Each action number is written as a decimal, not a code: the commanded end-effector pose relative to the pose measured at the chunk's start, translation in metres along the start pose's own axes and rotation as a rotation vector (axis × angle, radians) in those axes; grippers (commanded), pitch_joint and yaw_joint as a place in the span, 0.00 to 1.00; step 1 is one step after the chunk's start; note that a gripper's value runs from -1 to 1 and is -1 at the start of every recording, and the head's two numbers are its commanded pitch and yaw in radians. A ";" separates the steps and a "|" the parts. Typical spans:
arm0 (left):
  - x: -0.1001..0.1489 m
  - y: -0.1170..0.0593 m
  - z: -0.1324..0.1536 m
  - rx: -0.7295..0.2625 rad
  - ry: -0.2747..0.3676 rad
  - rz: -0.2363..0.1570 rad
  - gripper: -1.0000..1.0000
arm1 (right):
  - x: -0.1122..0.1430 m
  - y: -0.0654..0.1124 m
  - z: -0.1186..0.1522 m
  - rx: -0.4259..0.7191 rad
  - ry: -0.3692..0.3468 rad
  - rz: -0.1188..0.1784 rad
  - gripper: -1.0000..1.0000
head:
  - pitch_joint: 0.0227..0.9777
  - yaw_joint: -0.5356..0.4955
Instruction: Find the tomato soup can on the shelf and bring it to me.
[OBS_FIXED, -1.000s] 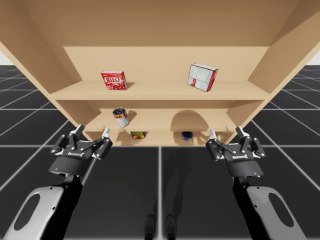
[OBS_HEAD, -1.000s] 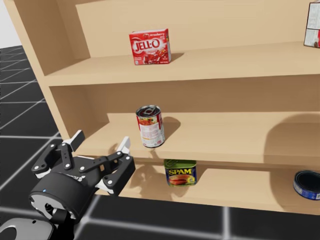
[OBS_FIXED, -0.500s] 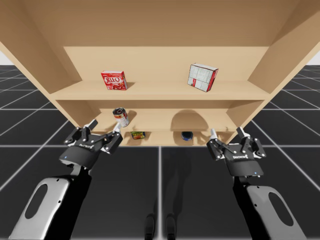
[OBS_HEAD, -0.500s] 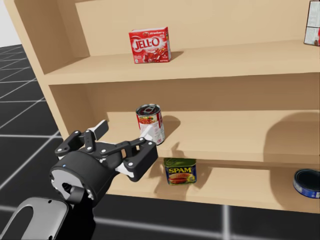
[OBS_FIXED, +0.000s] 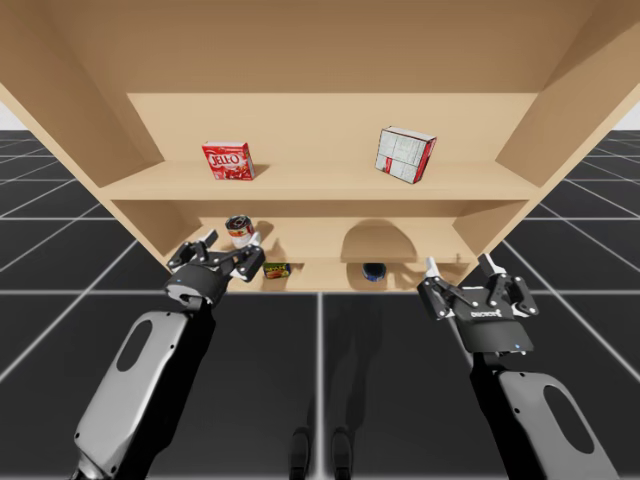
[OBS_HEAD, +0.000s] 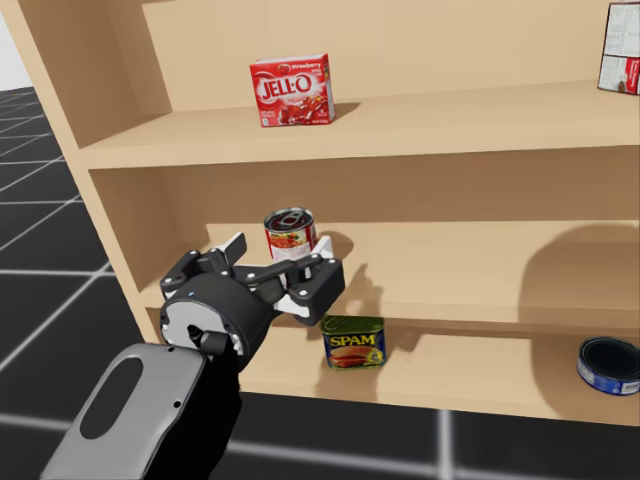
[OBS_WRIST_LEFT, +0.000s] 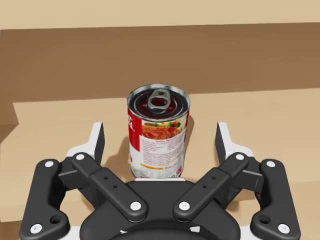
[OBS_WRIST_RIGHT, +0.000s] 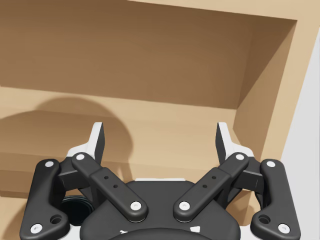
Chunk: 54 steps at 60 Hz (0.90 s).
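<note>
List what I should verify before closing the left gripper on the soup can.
1. Target: ok. The tomato soup can stands upright on the middle shelf.
2. Alignment: ok. In the left wrist view the can sits centred between the left gripper's fingers.
3. Jaws: ok. Open, with a gap on each side of the can.
4. Neighbours: ok. The green tin is one shelf below.
5. Right gripper: ok. Open, holding nothing, off to the right.
6. Finger height on the can: cannot tell.

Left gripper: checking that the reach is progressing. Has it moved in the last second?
Yes. In the high view my left gripper has advanced up and right to the middle shelf, its open fingers now flanking the tomato soup can.
</note>
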 end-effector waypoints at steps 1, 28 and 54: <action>-0.005 0.002 -0.018 0.032 0.009 0.001 0.00 | 0.001 -0.001 0.000 -0.003 -0.004 0.000 0.00 | 0.55 0.76; -0.015 0.004 -0.045 0.038 0.042 0.030 0.28 | 0.001 -0.004 0.000 -0.017 -0.003 0.004 0.00 | 0.54 0.75; 0.007 -0.002 -0.006 -0.017 -0.038 -0.017 1.00 | 0.001 -0.007 0.000 -0.028 -0.001 0.005 0.00 | 0.54 0.75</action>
